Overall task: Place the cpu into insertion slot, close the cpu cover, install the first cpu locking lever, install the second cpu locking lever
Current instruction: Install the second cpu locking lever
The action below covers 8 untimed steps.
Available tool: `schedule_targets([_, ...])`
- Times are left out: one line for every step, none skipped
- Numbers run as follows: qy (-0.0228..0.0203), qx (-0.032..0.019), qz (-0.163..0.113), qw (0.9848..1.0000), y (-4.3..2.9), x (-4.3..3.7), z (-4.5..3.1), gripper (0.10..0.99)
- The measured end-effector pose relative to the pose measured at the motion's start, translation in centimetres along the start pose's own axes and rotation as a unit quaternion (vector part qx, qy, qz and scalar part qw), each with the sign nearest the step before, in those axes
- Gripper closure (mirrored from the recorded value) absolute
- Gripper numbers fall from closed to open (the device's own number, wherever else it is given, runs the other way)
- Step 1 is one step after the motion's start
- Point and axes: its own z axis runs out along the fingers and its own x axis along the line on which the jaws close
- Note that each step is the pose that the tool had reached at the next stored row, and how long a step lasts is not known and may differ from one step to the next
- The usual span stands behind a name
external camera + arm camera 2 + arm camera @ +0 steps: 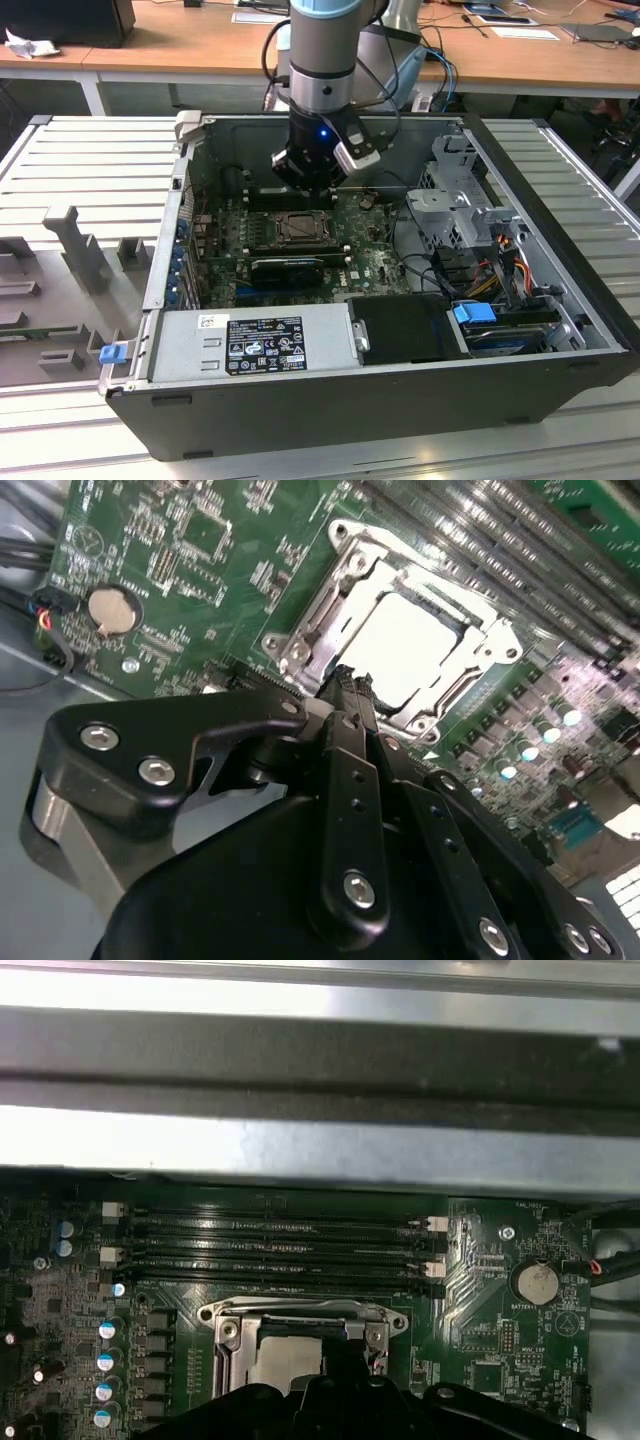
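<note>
So the cpu point(408, 648) is already sitting in the insertion slot point(470, 630) – pale face up, square in the socket near the middle of the motherboard point(200, 550), right beside the long black memory slots point(280, 1245). The cpu cover point(345, 585) looks to be folded down around it, silvery frame lying flat with the chip showing through the cut-out. Can't say whether either locking lever is hooked, the claw hides that edge. The claw point(345, 685) hangs just over the socket's edge, fingertips pinched together and holding nothing I can see. Whole board sits in the open computer case point(560, 200). My guess – chip and cover done, levers are what's left.
</note>
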Motion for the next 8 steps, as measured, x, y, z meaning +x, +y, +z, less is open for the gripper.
schedule_targets([0.0, 0.0001, 0.0, 1.0, -0.41, 0.02, -0.02, 0.98])
schedule_targets([0.0001, 0.0001, 0.0, 1.0, -0.49, 0.02, -0.06, 0.98])
schedule_targets([0.0002, 0.0001, 0.0, 1.0, -0.52, 0.02, -0.24, 0.98])
schedule_targets([0.0002, 0.0001, 0.0, 1.0, -0.55, 0.01, -0.4, 0.98])
schedule_targets([0.0001, 0.0, 0.0, 1.0, -0.6, 0.01, -0.44, 0.98])
schedule_targets([0.0001, 0.0, 0.0, 1.0, -0.71, 0.02, -0.45, 0.98])
schedule_targets([0.0002, 0.0, 0.0, 1.0, -0.81, 0.02, -0.45, 0.98])
schedule_targets([0.0002, 0.0, 0.0, 1.0, -0.92, 0.02, -0.46, 0.98])
